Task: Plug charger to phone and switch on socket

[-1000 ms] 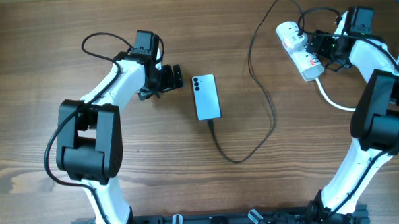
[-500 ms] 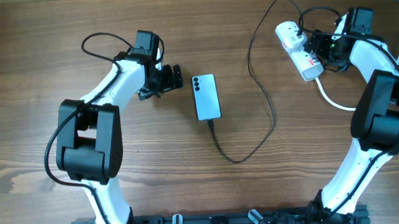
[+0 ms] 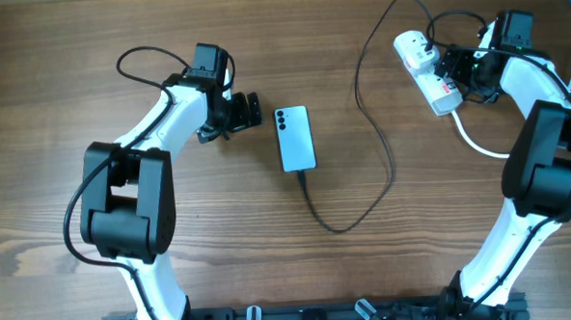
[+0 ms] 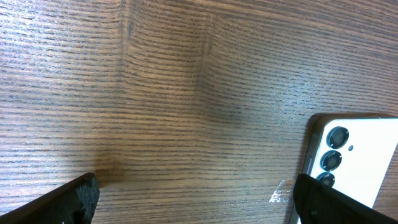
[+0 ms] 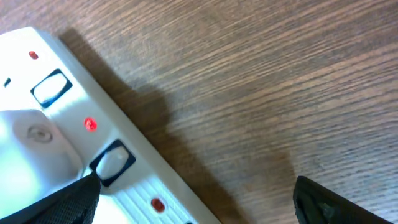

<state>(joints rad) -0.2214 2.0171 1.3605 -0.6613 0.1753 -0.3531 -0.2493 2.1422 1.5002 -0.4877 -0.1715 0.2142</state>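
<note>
- Overhead: we count one phone (image 3: 295, 138), lying pale back up near the middle of the bench (image 3: 49, 54). There is one charger (image 3: 390, 165), whose tip appears seated in the phone's near edge. Its one black cable loops right and back to the one socket (image 3: 426, 72) at the far right.
- Overhead: there are two arms. The left end effector (image 3: 245, 112) sits just left of the phone, not touching it. The right end effector (image 3: 460, 66) is at the socket's right side.
- Left wrist: the left end effector (image 4: 199, 205) is spread and holds nothing. The phone corner shows three lenses, and we judge this arm is best left parked.
- Right wrist: the right end effector (image 5: 199, 202) is spread wide and pinches nothing. On the socket we count two rocker switches (image 5: 112, 163) and three red marks (image 5: 90, 124). The middle mark looks brighter, but we cannot tell whether that means it is on.
- Right wrist: we judge switching to be the step in hand. We would lower one fingertip squarely onto the nearer rocker and press straight down. A sideways push could slide the light strip or tug the cable.
</note>
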